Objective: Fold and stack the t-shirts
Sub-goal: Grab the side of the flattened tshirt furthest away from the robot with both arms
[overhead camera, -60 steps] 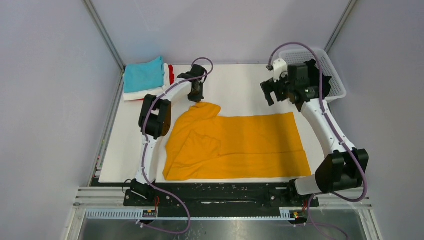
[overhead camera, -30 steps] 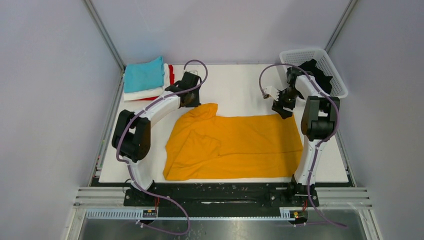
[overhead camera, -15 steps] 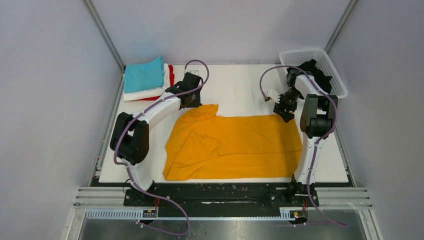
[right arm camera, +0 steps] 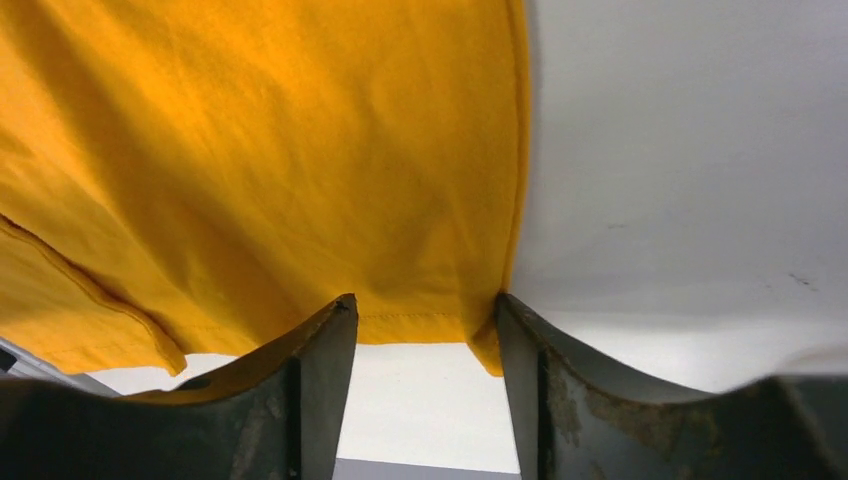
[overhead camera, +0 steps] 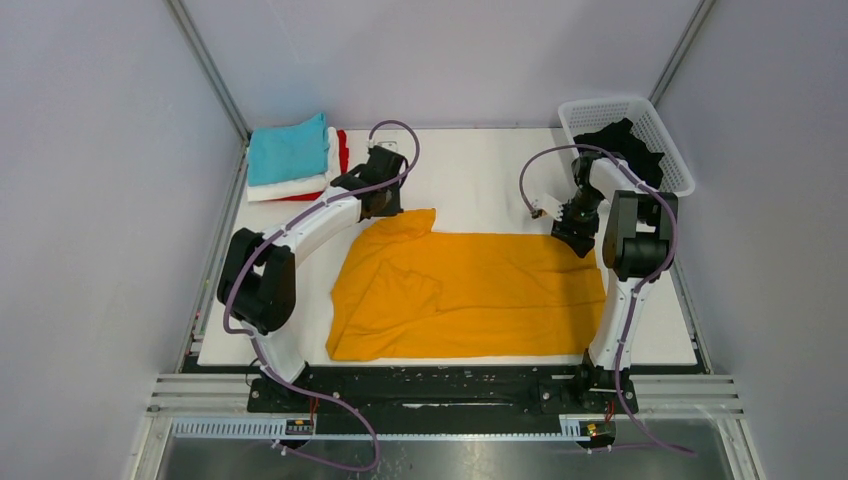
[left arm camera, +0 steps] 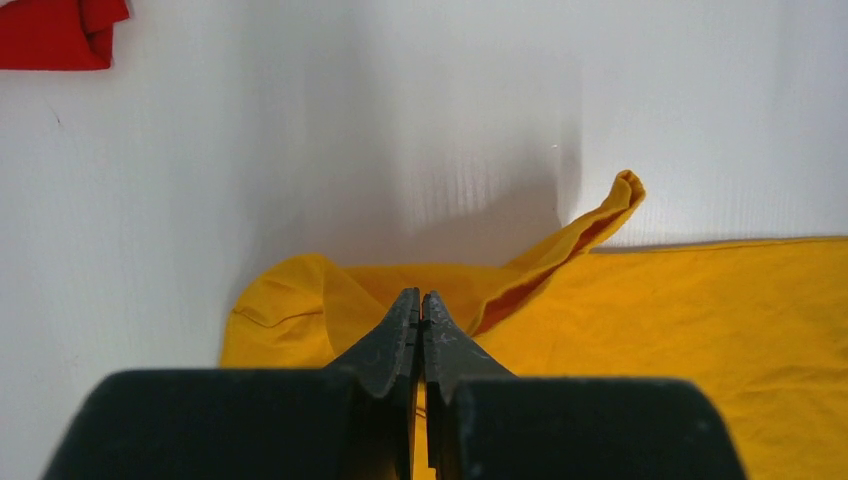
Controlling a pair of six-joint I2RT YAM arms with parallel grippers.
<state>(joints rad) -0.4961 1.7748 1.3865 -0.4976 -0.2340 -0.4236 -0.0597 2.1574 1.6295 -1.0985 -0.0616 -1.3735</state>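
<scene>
While my left fingers (left arm camera: 395, 338) clamp the mustard-orange t-shirt (overhead camera: 470, 290), my right fingers (right arm camera: 318, 400), open astride its hem corner, could close short and miss.

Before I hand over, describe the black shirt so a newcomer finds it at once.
On the white table, go to the far right corner, where a white lattice basket sits. The black shirt lies crumpled inside it: the only dark cloth, the only shirt in a container.

Left hand (left arm camera: 421, 305) pinched closed, right hand (right arm camera: 422, 302) jaws apart
</scene>
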